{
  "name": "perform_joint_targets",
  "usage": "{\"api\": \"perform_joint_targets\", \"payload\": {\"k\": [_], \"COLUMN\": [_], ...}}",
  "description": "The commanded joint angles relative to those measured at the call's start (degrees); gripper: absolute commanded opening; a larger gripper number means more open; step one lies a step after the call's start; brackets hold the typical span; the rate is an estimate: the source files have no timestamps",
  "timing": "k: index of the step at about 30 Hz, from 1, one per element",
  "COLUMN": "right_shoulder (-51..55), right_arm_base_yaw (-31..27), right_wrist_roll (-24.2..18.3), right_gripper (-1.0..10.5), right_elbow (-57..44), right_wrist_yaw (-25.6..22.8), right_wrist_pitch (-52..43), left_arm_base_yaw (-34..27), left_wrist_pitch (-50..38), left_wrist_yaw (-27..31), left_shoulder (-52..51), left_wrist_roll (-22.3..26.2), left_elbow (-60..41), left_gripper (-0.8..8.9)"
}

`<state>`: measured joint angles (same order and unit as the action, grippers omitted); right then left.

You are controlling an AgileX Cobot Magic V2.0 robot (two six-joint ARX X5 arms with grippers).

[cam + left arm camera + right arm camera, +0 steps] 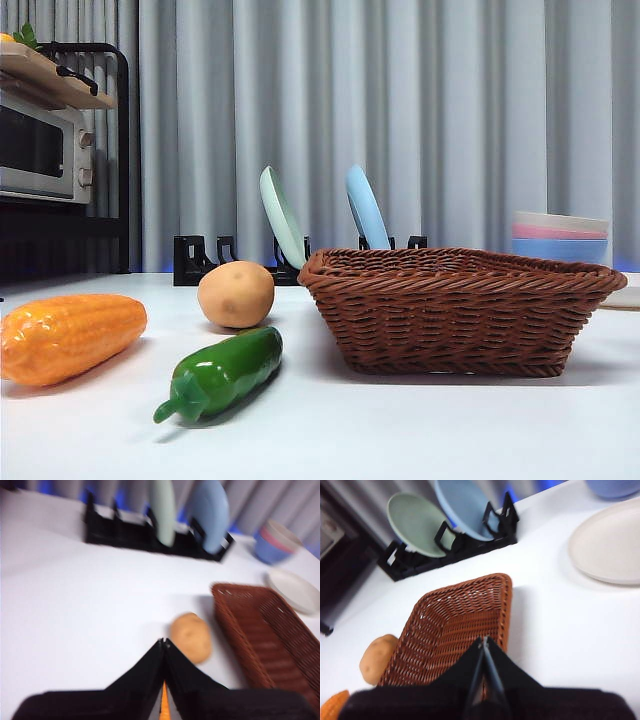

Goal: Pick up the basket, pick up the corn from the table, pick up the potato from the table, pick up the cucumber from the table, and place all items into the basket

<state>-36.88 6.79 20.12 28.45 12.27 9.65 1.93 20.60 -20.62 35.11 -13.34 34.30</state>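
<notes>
The brown wicker basket point(455, 308) stands on the white table point(400, 430) at the right, empty. The tan potato point(236, 294) lies just left of it. The orange corn point(68, 336) lies at the far left and the green cucumber point(222, 372) in front of the potato. My left gripper point(164, 642) is shut and empty, above the table near the potato point(191, 636), with a sliver of corn point(164, 707) visible past its jaws. My right gripper point(483, 641) is shut and empty in front of the basket point(455, 625). Neither arm shows in the front view.
A black dish rack point(240, 260) with a green plate point(282, 215) and a blue plate point(366, 208) stands behind. Stacked pastel bowls point(560, 236) sit at the back right beside a white plate point(610, 542). A microwave point(42, 150) stands on a shelf at the far left.
</notes>
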Motion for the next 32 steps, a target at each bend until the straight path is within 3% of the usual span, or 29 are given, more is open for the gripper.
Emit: {"api": "perform_joint_targets", "payload": {"k": [1, 4, 7, 10, 11, 14, 16, 32], "right_shoulder": [-5.97, -12.04, -17.66, -22.18, -23.12, -25.75, -27.36, -53.35], "right_arm_base_yaw": [0.02, 0.02, 0.02, 0.02, 0.02, 0.02, 0.02, 0.44], "right_wrist_roll": [-4.26, -7.96, -12.17, -13.64, -13.86, -13.88, -14.25, -15.08], "right_gripper": [-0.1, -0.1, 0.0, 0.2, 0.7, 2.6, 3.0, 2.9], "right_elbow": [4.63, 10.05, 14.97, 18.67, 19.37, 21.14, 22.16, 32.57], "right_wrist_yaw": [1.95, 4.7, 8.94, 10.4, 10.38, 10.32, 10.14, 8.79], "right_wrist_pitch": [2.58, 8.55, 14.4, 17.75, 17.97, 17.92, 17.86, 17.9], "left_arm_base_yaw": [-0.04, -0.04, -0.04, -0.04, -0.04, -0.04, -0.04, -0.04], "left_wrist_pitch": [1.86, 3.56, 4.9, 5.81, 6.16, 6.21, 6.21, 6.99], "left_wrist_yaw": [-5.2, -8.48, -8.13, -8.11, -8.09, -8.04, -8.04, -8.07], "left_shoulder": [6.12, 11.76, 15.93, 18.71, 19.28, 20.13, 20.13, 20.13], "left_wrist_roll": [3.3, 4.66, 4.59, 4.57, 4.57, 4.39, 4.37, 4.37], "left_elbow": [3.5, 6.82, 9.16, 10.56, 10.86, 11.04, 11.06, 11.06], "left_gripper": [-0.05, -0.05, -0.04, 0.15, 0.6, 3.17, 3.74, 3.75]}}
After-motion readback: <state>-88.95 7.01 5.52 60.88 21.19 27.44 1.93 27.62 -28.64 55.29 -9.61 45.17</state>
